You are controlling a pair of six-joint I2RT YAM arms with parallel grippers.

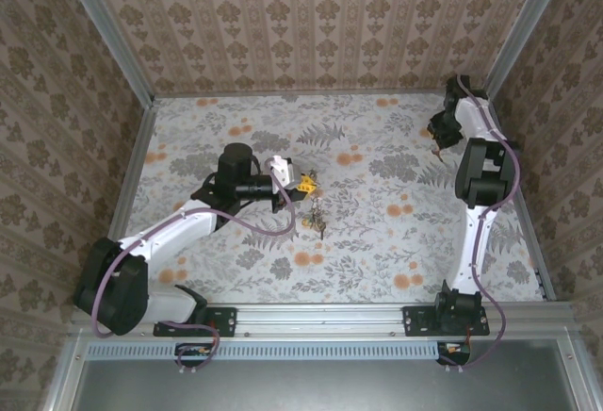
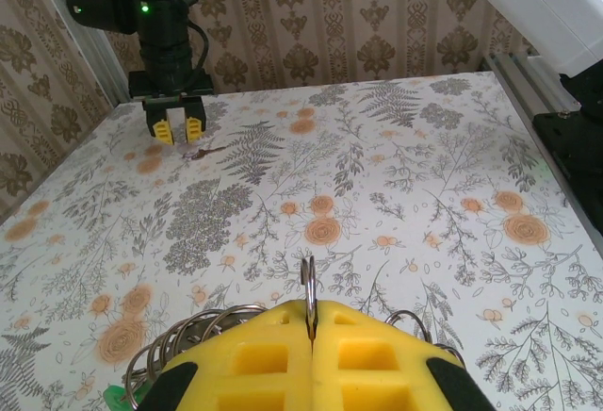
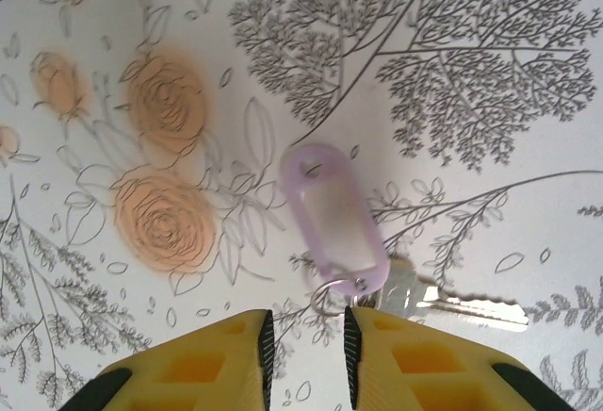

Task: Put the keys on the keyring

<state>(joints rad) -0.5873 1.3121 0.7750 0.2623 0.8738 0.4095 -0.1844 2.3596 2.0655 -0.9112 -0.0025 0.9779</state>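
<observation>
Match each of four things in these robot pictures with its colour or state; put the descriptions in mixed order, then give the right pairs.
Things:
1. left gripper
2. right gripper
3. key tag
4. key

Descriptions:
A. pale purple
B. silvery, lying flat
C. shut on the keyring
D. fingers apart, nothing between them

Pairs: 1-C; 2-D; 3-A; 4-B
</observation>
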